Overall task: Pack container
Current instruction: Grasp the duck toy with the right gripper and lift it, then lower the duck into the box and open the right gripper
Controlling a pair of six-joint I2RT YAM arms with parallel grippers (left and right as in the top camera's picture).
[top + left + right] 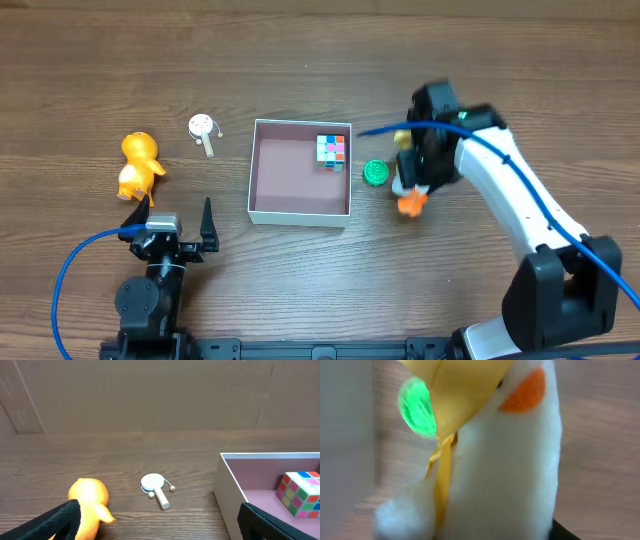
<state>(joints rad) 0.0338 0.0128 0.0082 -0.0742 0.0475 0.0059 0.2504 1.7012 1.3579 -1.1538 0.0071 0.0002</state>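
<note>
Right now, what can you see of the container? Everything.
The container is a square, shallow, lidless box with thin white walls and a dusty pink floor, cardboard by the look. It sits flat on the wooden table, mid-scene. A multicoloured puzzle cube lies inside, in the far right corner; the rest of the floor is bare. A green disc lies just outside its right wall. Nothing else touches it.

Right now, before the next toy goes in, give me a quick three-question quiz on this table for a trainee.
1. True or false: the orange duck lies inside the container.
2. In the overhead view, the colour cube sits in which part of the container? A) top right corner B) bottom left corner C) centre
3. Fill in: the left gripper is ____, holding nothing.
Key: 1 false; 2 A; 3 open.
</note>
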